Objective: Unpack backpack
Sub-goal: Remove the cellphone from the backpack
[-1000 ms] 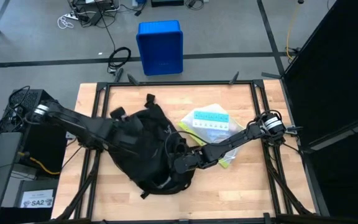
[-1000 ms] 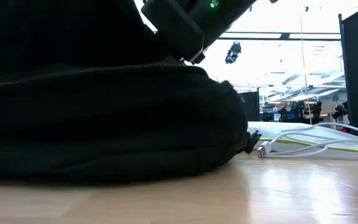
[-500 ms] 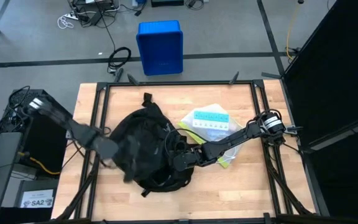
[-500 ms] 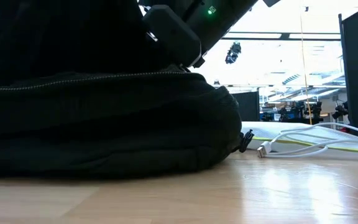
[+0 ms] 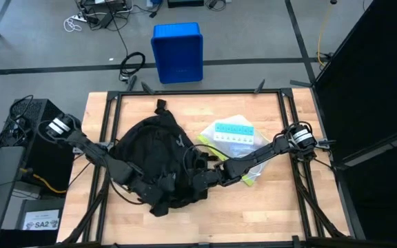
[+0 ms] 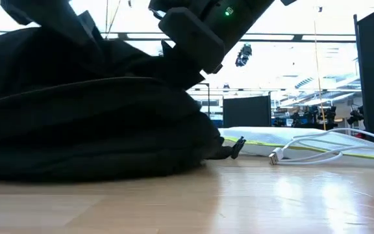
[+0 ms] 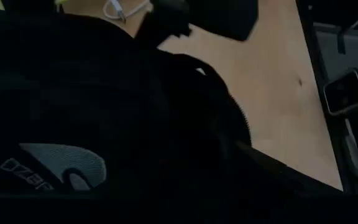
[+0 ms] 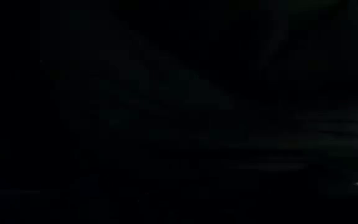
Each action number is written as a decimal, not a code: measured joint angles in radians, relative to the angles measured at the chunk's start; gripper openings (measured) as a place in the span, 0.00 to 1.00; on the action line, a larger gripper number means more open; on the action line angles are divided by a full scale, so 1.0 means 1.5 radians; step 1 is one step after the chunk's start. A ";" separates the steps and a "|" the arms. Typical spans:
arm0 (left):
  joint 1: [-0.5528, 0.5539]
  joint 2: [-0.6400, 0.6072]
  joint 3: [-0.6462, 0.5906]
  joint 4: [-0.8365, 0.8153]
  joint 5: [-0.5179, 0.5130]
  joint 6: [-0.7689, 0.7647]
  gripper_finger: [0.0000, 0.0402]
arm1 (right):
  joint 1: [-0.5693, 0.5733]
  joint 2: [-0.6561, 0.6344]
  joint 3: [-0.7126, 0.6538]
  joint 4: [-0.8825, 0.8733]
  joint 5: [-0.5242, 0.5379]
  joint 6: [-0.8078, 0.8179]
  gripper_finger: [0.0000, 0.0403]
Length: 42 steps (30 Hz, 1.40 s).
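The black backpack (image 5: 150, 155) lies slumped on the table's middle, a strap end (image 5: 161, 107) pointing to the far edge. In the low view the backpack (image 6: 89, 123) fills the left half, its top bunched up. My left arm reaches from the left edge to the backpack's near rim, with my left gripper (image 5: 154, 193) there, dark against dark fabric. The left wrist view shows black cloth and a grey label patch (image 7: 61, 165). My right arm comes from the right, and my right gripper (image 5: 197, 180) is sunk into the backpack's near right side. The right wrist view is all dark.
A light-blue pill organiser (image 5: 233, 132) lies on a clear bag with a yellow-green edge (image 5: 250, 176), right of the backpack. A white cable (image 6: 317, 153) rests by it. A blue bin (image 5: 178, 52) stands on the floor beyond the far edge. Bare wood shows along the near edge.
My left arm has swung from over the backpack's far left part down to its near rim. The backpack has shifted a little toward the left and far edges; its right end has drawn back and its top has sunk lower. My right gripper has stayed in place.
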 joint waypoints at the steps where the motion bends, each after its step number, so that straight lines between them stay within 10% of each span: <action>1: 0.000 -0.001 0.006 0.004 0.000 0.007 0.39 | 0.000 0.000 0.000 0.000 -0.001 0.002 0.55; 12: -0.061 0.043 0.095 0.047 0.003 0.081 0.39 | -0.003 0.000 0.000 0.065 0.002 -0.033 0.57; 27: -0.081 0.105 0.096 -0.022 -0.051 -0.070 0.39 | -0.003 0.000 0.000 0.279 0.038 -0.215 0.62; 42: -0.144 0.119 0.139 0.069 -0.051 0.051 0.39 | -0.026 0.000 0.000 0.309 0.038 -0.214 0.61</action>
